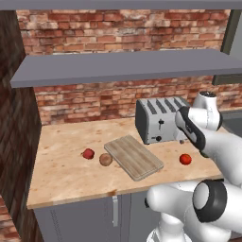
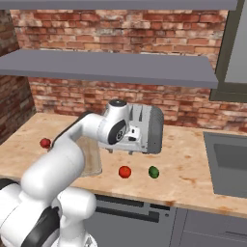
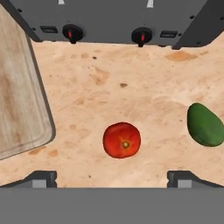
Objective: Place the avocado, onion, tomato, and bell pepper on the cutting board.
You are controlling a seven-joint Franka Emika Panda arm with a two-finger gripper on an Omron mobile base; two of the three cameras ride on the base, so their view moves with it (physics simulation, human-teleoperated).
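The tomato (image 3: 122, 140) lies on the counter just ahead of my gripper (image 3: 113, 179), whose fingers (image 3: 41, 178) stand wide open with nothing between them. To its right lies the avocado (image 3: 204, 125), to its left a corner of the cutting board (image 3: 19, 109). From the base, the gripper (image 2: 120, 152) hangs above the counter, a little behind the tomato (image 2: 125, 171) and the avocado (image 2: 154, 171). The cutting board (image 1: 133, 157) is bare. Left of it sit the onion (image 1: 105, 159) and the bell pepper (image 1: 88, 153); the tomato (image 1: 185, 159) is off its right side.
A grey toaster (image 1: 158, 119) stands right behind the gripper and the board. A grey shelf (image 1: 123, 66) runs overhead. A dark recessed panel (image 2: 226, 164) sits in the counter at the far right. A brick wall closes the left end.
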